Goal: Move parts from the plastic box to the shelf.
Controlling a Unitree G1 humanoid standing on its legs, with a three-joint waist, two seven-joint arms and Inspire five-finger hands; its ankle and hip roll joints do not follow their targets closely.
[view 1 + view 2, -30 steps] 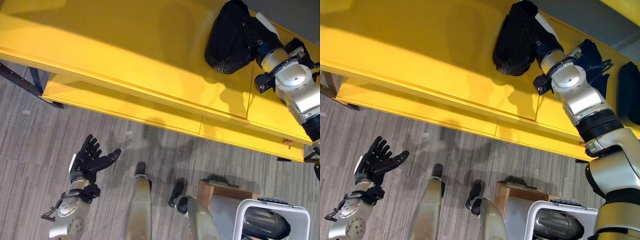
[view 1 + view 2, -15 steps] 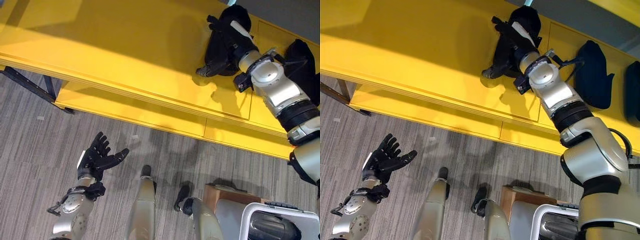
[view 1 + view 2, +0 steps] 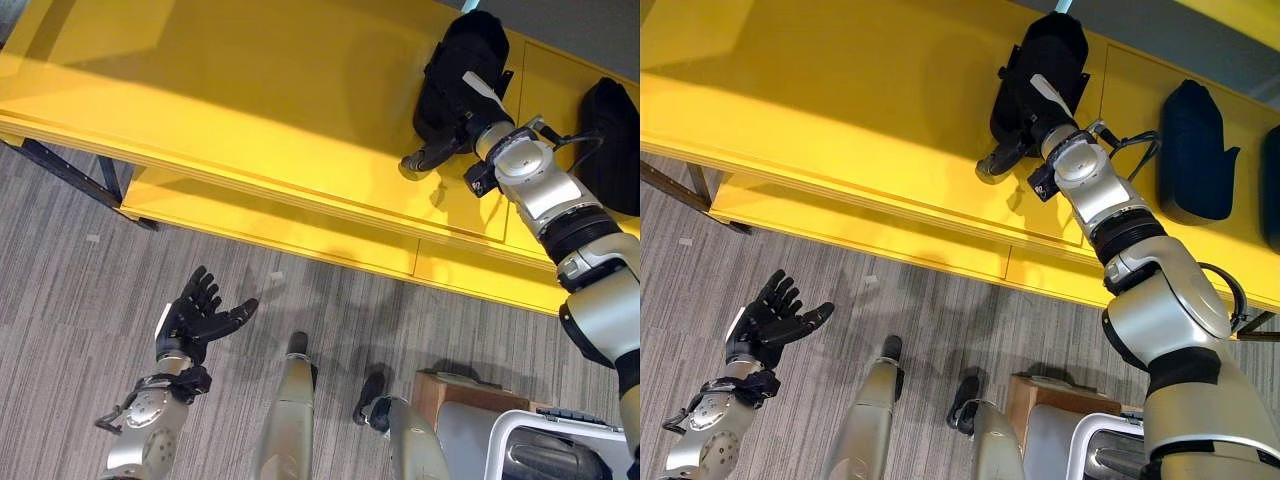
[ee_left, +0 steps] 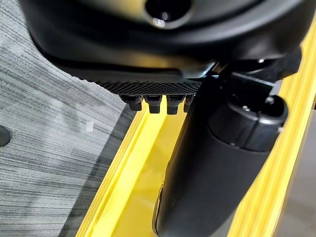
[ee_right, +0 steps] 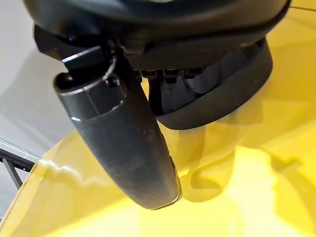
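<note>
Part (image 3: 462, 70) rests on shelf (image 3: 250, 110); right hand (image 3: 452, 140) fingers straight beside it. Left hand (image 3: 195, 318) spread. Risk: withdrawal drags part off.

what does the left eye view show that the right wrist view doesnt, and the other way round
Left eye view: the left hand open, palm inward over the grey floor, a second dark part further right on the shelf, and the white plastic box at lower right.
Right wrist view: the right hand from very close, thumb straight, with the dark part showing its rounded rim just past it.
Both: the right hand at the dark part on the yellow shelf.
</note>
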